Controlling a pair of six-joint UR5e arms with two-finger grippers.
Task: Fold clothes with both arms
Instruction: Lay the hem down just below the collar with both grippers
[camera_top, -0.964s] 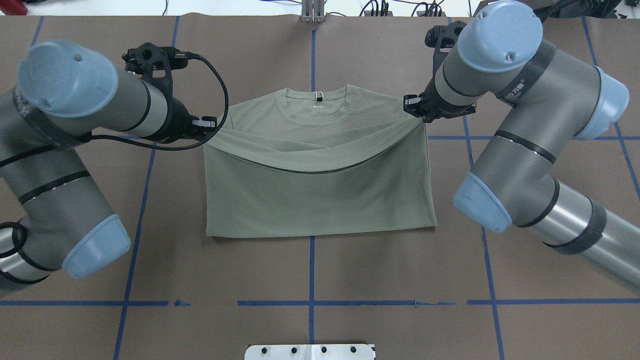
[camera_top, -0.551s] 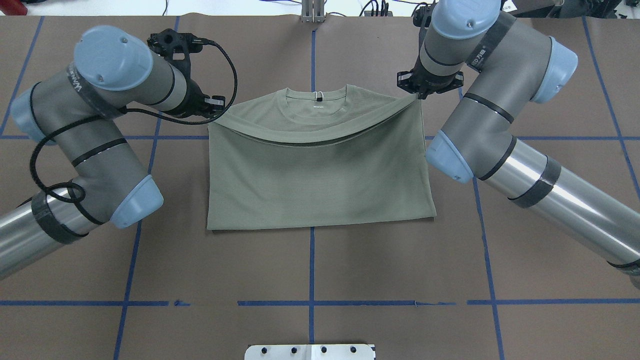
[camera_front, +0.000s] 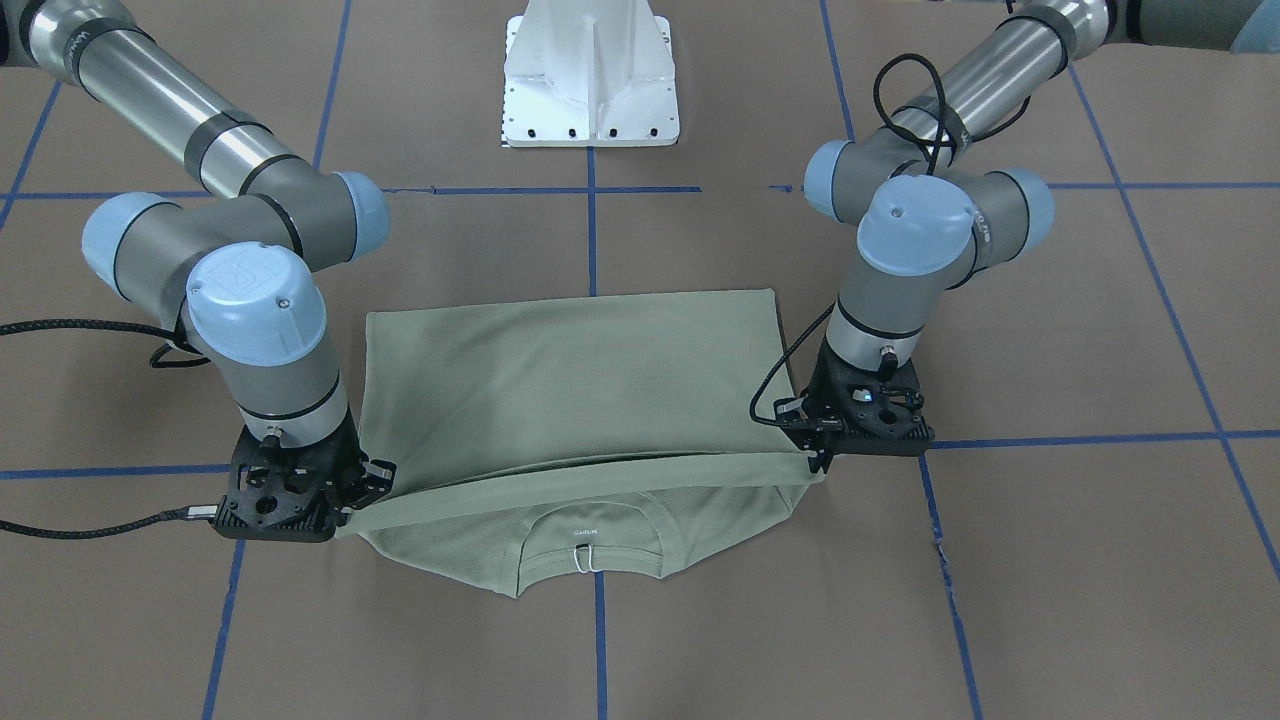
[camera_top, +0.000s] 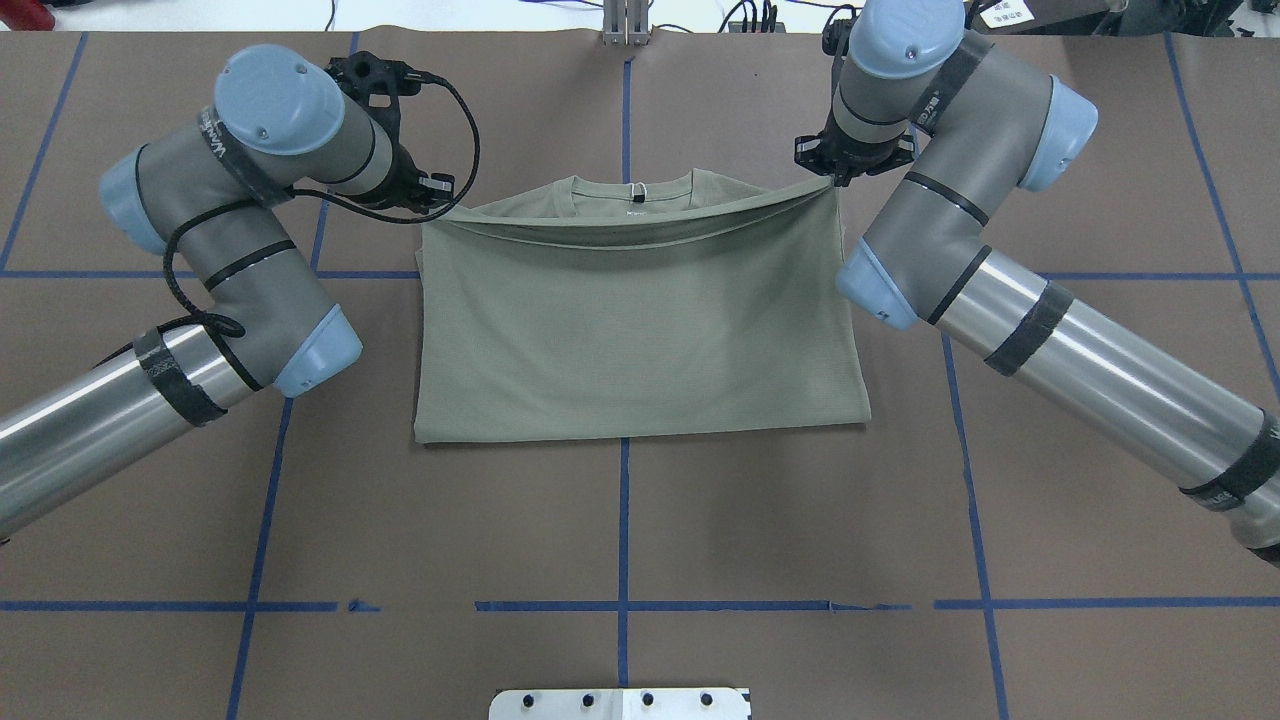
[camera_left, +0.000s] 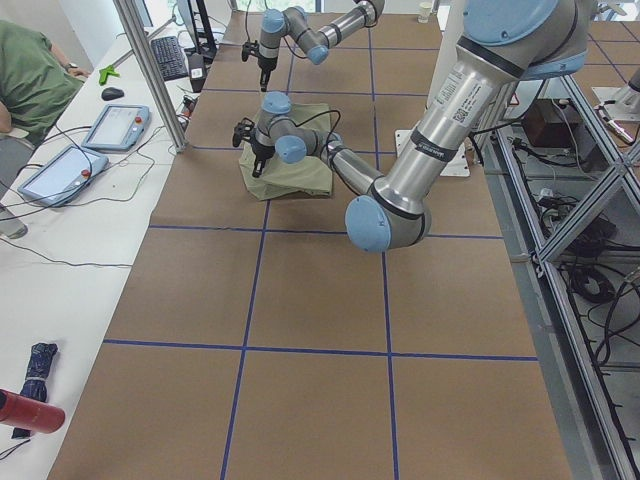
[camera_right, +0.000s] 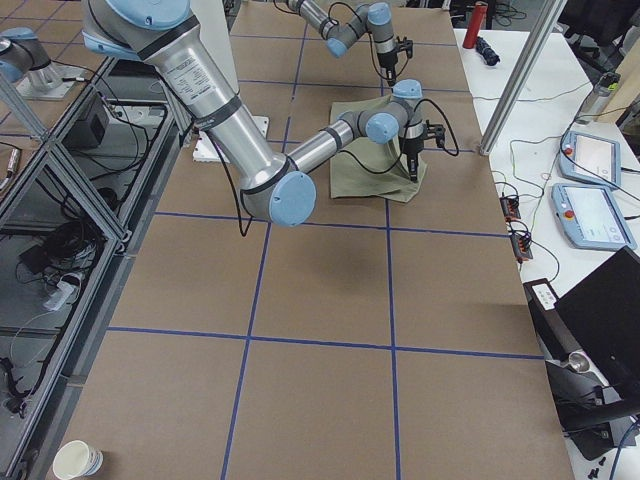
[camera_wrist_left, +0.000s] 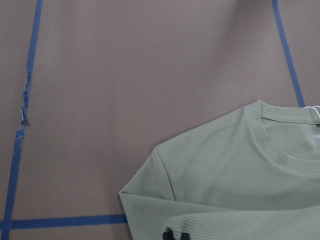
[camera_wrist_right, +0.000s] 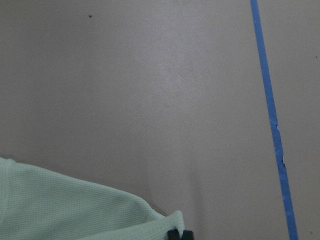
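Note:
The sage-green shirt (camera_top: 640, 330) lies flat on the brown table, folded in half, with its lower layer pulled up over the chest. Only the ribbed collar (camera_top: 632, 192) and a strip of the shoulders show beyond the lifted hem. My left gripper (camera_top: 440, 197) is shut on the hem's left corner, slightly above the table. At the opposite corner my right gripper (camera_top: 831, 177) is shut on the hem. From the front, the hem sags between the left gripper (camera_front: 815, 458) and the right gripper (camera_front: 365, 495), over the collar (camera_front: 590, 545). The left wrist view shows the shirt's shoulder (camera_wrist_left: 225, 175) below.
Blue tape lines (camera_top: 622, 530) grid the brown table cover. The white pedestal base (camera_front: 590, 80) stands at the robot's side of the table. A side bench holds tablets (camera_left: 115, 125), and a person (camera_left: 30, 75) sits there. A paper cup (camera_right: 78, 460) is on the table.
Both grippers have carried the hem away from the robot toward the collar. The top layer now covers most of the chest, and both arms have stretched out.

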